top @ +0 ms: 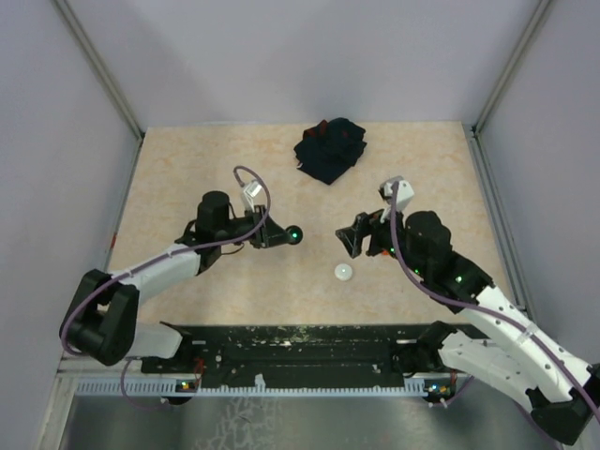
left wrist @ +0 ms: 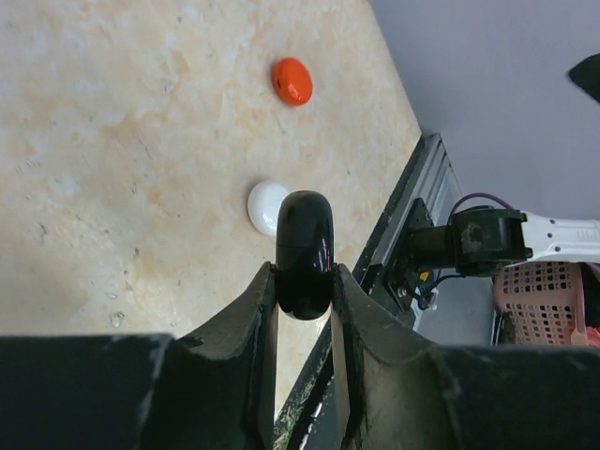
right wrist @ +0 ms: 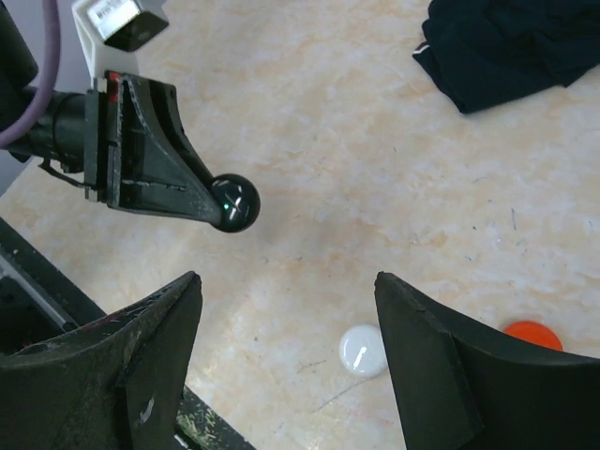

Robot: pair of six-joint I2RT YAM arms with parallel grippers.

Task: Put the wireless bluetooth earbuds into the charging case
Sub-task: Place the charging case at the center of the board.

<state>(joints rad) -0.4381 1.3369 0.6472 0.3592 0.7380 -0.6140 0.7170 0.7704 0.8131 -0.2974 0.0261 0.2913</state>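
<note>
My left gripper (top: 279,234) (left wrist: 304,278) is shut on a glossy black round puck (top: 294,234) (left wrist: 305,242), held edge-on above the table; the puck also shows in the right wrist view (right wrist: 232,202). A white puck (top: 344,272) (left wrist: 265,207) (right wrist: 362,351) lies on the table just below and beyond it. An orange-red puck (left wrist: 292,81) (right wrist: 531,334) lies further right. My right gripper (top: 354,238) (right wrist: 286,279) is open and empty, hovering above the white puck. No tiny earbuds are in view.
A dark navy cloth (top: 330,148) (right wrist: 511,42) lies bunched at the back of the table. A black rail (top: 300,349) runs along the near edge. A pink basket (left wrist: 544,300) sits off the table beyond the rail.
</note>
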